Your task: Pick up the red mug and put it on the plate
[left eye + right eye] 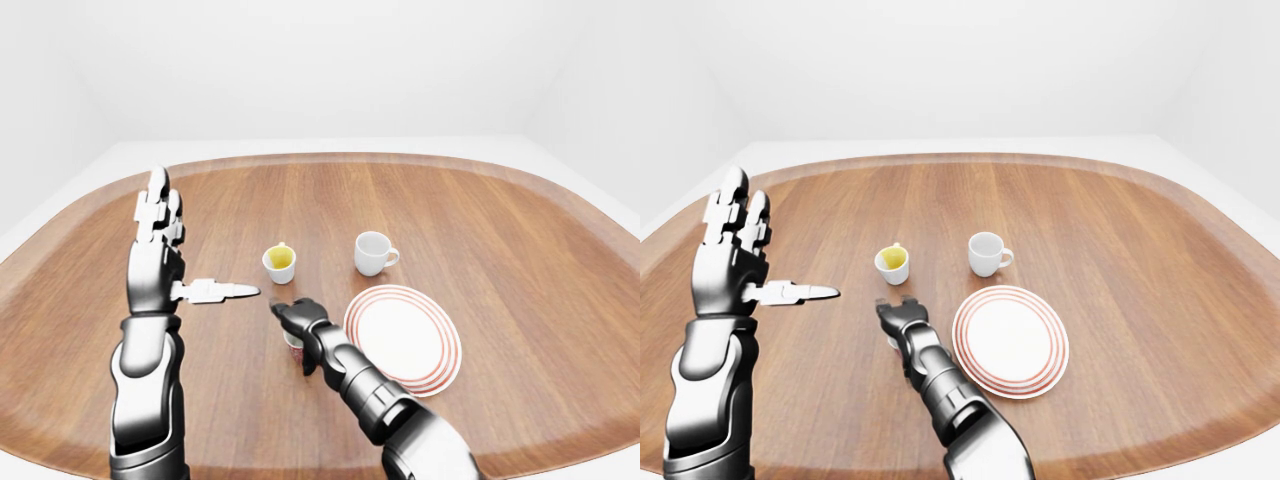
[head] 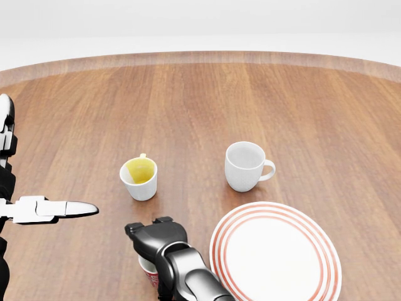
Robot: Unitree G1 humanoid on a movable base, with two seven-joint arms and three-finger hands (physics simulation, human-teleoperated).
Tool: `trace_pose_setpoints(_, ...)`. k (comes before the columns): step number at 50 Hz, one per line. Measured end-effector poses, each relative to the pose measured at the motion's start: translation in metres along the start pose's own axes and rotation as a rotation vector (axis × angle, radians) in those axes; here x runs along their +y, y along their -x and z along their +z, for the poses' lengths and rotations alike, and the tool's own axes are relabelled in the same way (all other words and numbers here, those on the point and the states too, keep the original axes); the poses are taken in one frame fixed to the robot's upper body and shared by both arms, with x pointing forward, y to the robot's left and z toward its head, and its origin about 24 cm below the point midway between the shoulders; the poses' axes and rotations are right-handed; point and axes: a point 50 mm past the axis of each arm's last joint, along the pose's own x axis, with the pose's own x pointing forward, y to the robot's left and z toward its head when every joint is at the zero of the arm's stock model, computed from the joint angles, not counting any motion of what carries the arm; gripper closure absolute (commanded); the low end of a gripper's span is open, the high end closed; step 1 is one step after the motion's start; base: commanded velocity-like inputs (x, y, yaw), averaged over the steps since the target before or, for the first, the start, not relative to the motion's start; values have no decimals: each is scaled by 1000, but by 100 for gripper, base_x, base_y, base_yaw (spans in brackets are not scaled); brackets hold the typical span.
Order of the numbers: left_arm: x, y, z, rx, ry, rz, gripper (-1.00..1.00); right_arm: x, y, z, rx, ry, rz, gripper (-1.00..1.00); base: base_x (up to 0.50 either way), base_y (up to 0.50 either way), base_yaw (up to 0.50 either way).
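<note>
The red mug stands low in the head view, left of the plate; only a sliver of its red wall and white rim shows under my right hand. My right hand lies over the mug from above, its dark fingers bent forward past the rim and not closed round it. The white plate with red rings lies empty just to the right of the mug. My left hand is raised at the left, open, fingers up and thumb pointing right, away from every object.
A small white cup with a yellow inside stands above the red mug. A white mug, handle to the right, stands above the plate. All rest on a large oval wooden table with a raised edge.
</note>
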Motion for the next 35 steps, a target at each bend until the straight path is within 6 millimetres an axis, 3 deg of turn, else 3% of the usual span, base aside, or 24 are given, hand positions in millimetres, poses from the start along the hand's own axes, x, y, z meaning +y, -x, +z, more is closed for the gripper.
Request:
trace_pose_setpoints(1, 0, 0, 0, 0, 0, 0, -100, -2, 0, 0, -1, 5, -9, 100, 0, 0, 0)
trace_pose_setpoints(23, 0, 1, -2, 10, 3, 3, -100, 5, 0, 0, -5, -38, 16, 100, 0, 0, 0)
trace_pose_setpoints(35, 0, 1, -2, 11, 3, 3, -100, -4, 4, 5, -26, 2, 9, 100, 0, 0, 0)
